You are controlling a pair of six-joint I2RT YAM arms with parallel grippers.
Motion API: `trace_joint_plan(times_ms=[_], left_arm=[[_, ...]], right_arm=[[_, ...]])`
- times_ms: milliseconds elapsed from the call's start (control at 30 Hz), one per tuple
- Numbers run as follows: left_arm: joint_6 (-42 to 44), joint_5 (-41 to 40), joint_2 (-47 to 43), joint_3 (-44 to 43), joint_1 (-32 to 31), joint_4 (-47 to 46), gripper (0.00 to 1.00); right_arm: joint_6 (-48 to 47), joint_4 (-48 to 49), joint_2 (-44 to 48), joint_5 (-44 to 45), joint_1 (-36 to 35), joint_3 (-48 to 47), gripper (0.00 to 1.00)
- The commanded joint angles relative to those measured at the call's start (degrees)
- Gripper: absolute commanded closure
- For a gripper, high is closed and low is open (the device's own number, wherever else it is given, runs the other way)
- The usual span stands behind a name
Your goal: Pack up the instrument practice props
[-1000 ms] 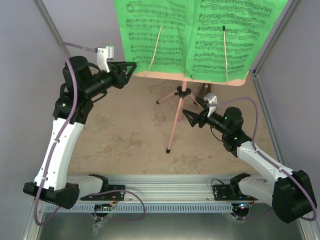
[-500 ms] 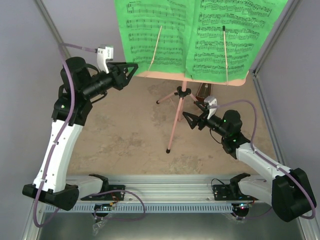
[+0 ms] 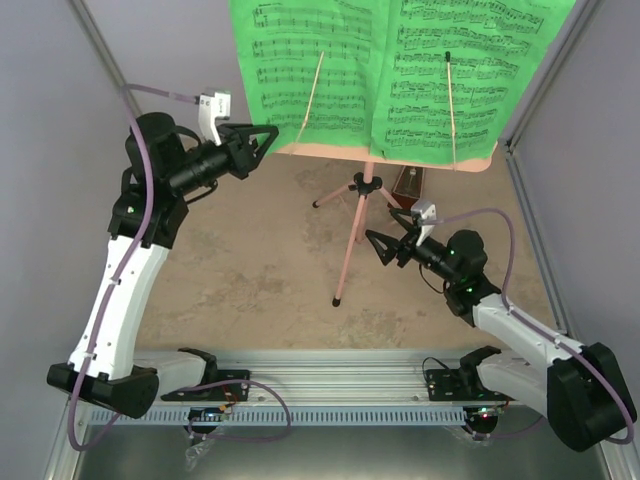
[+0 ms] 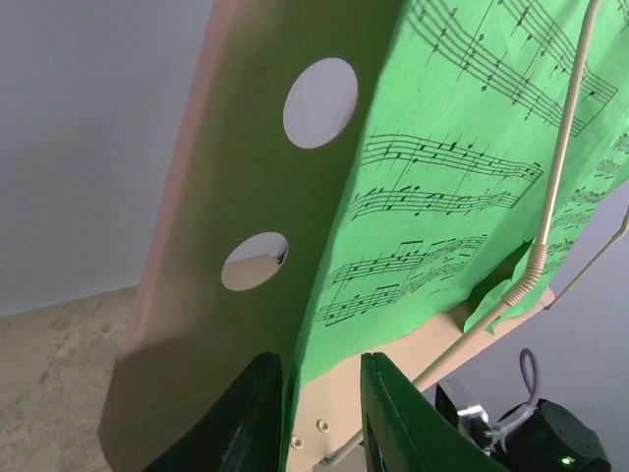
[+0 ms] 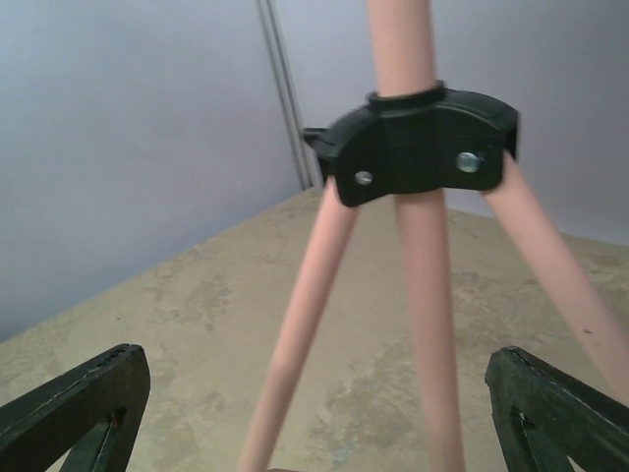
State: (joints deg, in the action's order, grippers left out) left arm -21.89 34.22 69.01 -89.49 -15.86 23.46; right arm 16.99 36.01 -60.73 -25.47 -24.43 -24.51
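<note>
The pink music stand (image 3: 357,215) stands at the back middle on tripod legs. Two green sheet-music pages (image 3: 300,70) rest on its desk under thin wire holders. My left gripper (image 3: 268,138) is at the desk's lower left corner. In the left wrist view its jaws (image 4: 319,366) stand narrowly apart astride the hole-punched desk (image 4: 226,197) and the green page's edge (image 4: 462,197), with a gap still showing. My right gripper (image 3: 374,248) is wide open beside the tripod, and two pink legs (image 5: 418,295) run between its fingers untouched. The brown metronome (image 3: 408,183) stands behind it.
Grey walls close in the left, right and back sides. A metal post (image 3: 535,80) rises at the back right corner. An aluminium rail (image 3: 330,385) carrying both arm bases runs along the near edge. The tripod's near foot (image 3: 338,300) reaches toward the middle of the tan floor.
The left jaws have narrowed around the desk's corner. The right gripper has drawn a little nearer and lower by the tripod legs, uncovering the metronome behind it.
</note>
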Motion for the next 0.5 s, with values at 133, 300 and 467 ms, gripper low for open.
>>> trace_joint_plan(times_ms=[133,300,467], left_arm=[[-1.95,1.15,0.39,1.79,-0.23,-5.05,0.97],[-2.37,-0.61,0.23,1.89,-0.23,-5.64,1.00],[-2.67,-2.69,0.37,2.09,-0.23,-6.22,1.00]], right_arm=[[-0.67,-7.63,7.66,-6.41,-4.12,-3.48,0.05],[-4.09,-24.23,10.90,-15.31,-7.27,-12.94,0.07],[-2.64,-36.99,10.19,-22.22,-8.59,-25.87,0.09]])
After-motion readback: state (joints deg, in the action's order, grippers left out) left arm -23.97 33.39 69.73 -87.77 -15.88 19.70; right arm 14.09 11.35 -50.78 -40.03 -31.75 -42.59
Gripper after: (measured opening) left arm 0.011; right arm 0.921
